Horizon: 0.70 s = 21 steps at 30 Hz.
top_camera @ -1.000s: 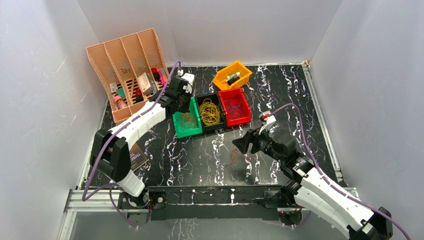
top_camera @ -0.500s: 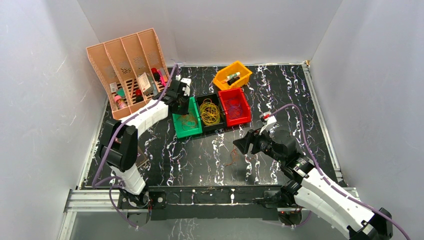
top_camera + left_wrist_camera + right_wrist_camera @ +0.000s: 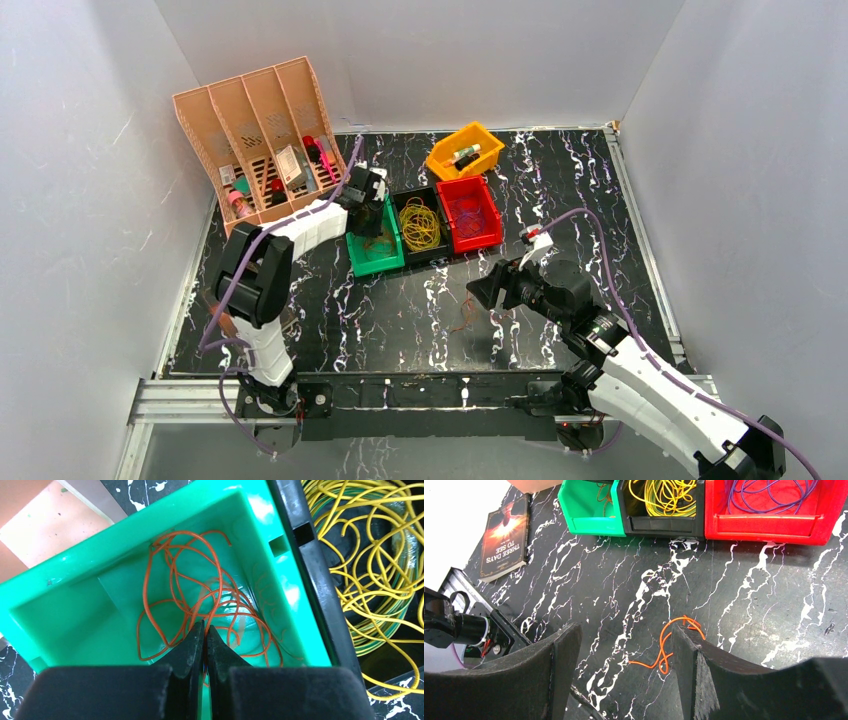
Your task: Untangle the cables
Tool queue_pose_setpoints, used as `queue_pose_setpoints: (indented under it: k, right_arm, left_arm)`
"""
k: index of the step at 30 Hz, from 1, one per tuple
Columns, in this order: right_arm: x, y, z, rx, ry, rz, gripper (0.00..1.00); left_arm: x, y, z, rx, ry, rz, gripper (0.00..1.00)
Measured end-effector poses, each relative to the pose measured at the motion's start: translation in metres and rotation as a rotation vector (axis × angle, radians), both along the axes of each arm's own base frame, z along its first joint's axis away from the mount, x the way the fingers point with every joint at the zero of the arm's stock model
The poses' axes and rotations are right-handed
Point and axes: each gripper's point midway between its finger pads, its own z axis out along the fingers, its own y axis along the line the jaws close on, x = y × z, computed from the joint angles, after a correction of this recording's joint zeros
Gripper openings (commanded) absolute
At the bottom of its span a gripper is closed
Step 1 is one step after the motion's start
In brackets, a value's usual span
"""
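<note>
Since a second ago the left gripper (image 3: 205, 630) has come down from the far rim of the green bin (image 3: 287, 580) into it, fingers pressed together among the orange cables (image 3: 172, 580) lying there, while the right arm has not shifted. Next door, yellow cables (image 3: 370, 555) fill the black bin (image 3: 310, 575). Nearer the arms, the right gripper (image 3: 624, 632) hangs with fingers apart over one loose orange cable (image 3: 669, 650) on the desk (image 3: 749, 605).
</note>
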Motion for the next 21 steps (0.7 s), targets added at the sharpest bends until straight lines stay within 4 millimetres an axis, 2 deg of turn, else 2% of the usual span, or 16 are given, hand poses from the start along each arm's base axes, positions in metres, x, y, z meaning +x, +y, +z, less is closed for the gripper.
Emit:
queue_pose_setpoints:
  k: [2, 11, 16, 21]
  right_arm:
    - [0.000, 0.000, 0.000, 0.003, 0.003, -0.001, 0.75]
    - [0.000, 0.000, 0.000, 0.004, 0.008, -0.006, 0.75]
    - [0.003, -0.004, -0.003, -0.004, 0.019, -0.041, 0.75]
    - [0.007, -0.013, -0.012, -0.032, 0.048, -0.102, 0.76]
  left_arm:
    - [-0.001, 0.000, -0.003, 0.003, 0.009, 0.002, 0.01]
    - [0.000, 0.000, 0.001, 0.000, 0.000, 0.001, 0.27]
    - [0.001, -0.001, 0.016, -0.016, -0.030, -0.004, 0.42]
    - [0.001, -0.001, 0.039, -0.037, -0.077, -0.006, 0.48]
